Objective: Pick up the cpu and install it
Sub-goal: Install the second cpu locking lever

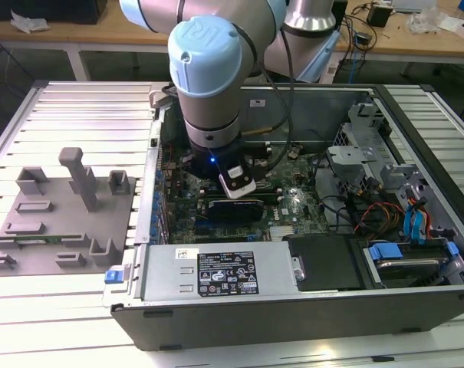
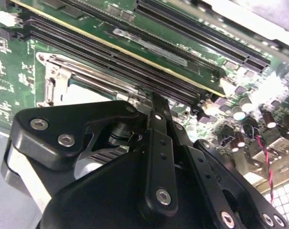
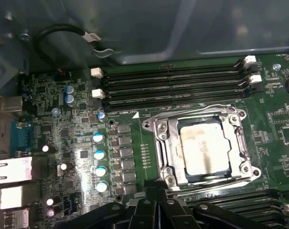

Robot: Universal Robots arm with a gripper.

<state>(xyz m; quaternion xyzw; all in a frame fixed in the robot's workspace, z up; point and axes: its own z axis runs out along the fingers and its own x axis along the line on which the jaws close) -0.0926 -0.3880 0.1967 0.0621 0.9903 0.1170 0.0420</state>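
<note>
First wrist view: cpu (image 3: 204, 151) lies seated in the motherboard socket frame (image 3: 163, 143) | gripper (image 3: 156, 202) poised just beside it, jaws shut and empty | step: placement apparently complete | next need, as judged: a clean vertical retreat.

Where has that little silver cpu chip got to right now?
In the first wrist view the cpu lies flat inside the metal-framed socket on the green motherboard, beside the long dark memory slots, with the end effector close by it.
</note>
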